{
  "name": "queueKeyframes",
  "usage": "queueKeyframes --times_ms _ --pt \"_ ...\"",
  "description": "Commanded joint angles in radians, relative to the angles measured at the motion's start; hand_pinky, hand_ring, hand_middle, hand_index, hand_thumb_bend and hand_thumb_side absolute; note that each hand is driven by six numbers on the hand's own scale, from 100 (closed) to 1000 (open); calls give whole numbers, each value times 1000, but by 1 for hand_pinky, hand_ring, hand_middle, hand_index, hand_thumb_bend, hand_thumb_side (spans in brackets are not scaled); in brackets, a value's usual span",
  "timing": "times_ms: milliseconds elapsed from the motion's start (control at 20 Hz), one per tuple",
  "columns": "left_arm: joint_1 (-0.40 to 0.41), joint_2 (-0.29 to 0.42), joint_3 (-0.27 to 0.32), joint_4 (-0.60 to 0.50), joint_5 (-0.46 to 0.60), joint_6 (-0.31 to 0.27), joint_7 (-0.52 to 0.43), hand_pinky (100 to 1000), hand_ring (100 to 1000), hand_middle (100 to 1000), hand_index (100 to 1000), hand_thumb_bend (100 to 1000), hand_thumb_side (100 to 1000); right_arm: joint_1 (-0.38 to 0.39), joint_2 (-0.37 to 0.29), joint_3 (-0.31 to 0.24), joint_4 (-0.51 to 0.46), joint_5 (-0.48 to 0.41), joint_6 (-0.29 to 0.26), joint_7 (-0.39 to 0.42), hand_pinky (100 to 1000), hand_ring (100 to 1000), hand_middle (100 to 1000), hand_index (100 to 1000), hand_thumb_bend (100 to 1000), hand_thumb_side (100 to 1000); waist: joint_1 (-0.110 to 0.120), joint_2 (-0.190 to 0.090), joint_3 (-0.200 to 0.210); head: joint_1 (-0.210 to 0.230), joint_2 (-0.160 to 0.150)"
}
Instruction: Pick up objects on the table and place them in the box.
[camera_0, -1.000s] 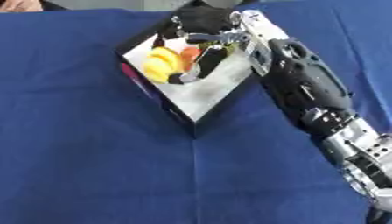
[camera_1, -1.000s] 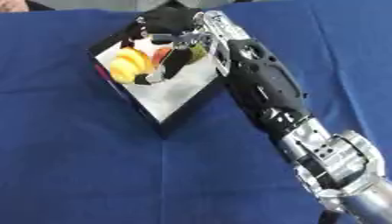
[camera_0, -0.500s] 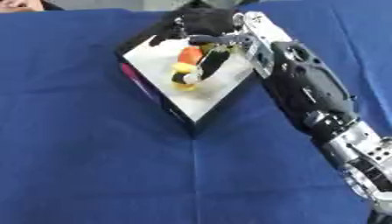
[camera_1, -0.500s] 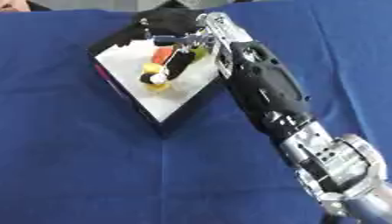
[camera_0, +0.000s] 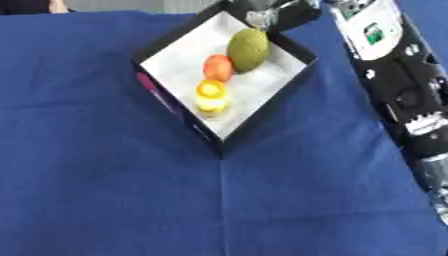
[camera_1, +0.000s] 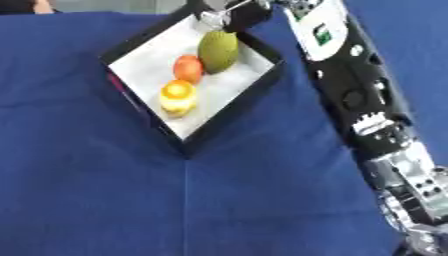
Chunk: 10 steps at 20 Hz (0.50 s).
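Blue cloth (camera_0: 114, 190) covers the whole table under my head camera, with a crease running from the near edge up to the nearest corner of the box (camera_0: 262, 112). That black-walled box, lined in white, sits turned like a diamond in the far half of the scene, a little left of the arm.

Three pieces of fruit lie inside it. I see a green oval fruit (camera_0: 248, 49) toward the far corner, an orange-red round one (camera_0: 218, 67) just beside it on the left and touching it, and a yellow-and-orange piece (camera_0: 212, 96) nearer to me, close to the red one. All three rest on the white floor of the box, the green one against the far right wall.

My right arm (camera_1: 350, 85) stretches from the near right corner away across the table to the far edge, its black forearm shell lying along the right side of the box and its silver joints showing near me. The right hand (camera_0: 262, 15) hangs at the far corner of the box, just beyond the green fruit, mostly cut off by the top of the view. I can make out only a pale, silvery fingertip part against black there, and I cannot tell whether the fingers are spread, together or curled. I see nothing held in it.

My left hand shows in neither eye.
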Motion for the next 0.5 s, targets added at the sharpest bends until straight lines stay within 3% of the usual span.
queueKeyframes --times_ms 50,300,500 --pt "-3 20 12 -8 -3 -7 -3 714 716 696 763 100 641 32 -89 -42 -131 -205 101 54 1000 805 740 889 100 258 13 -28 -3 12 -8" --pt "-13 15 16 -9 -6 -9 -1 714 716 697 764 100 640 173 -164 -139 -252 -435 263 89 1000 797 731 888 100 400 16 -20 -10 31 -4" --pt "-19 12 17 -12 -8 -13 1 715 716 696 764 100 639 288 -196 -229 -330 -586 367 82 1000 784 717 881 100 457 21 -14 -14 49 -2"
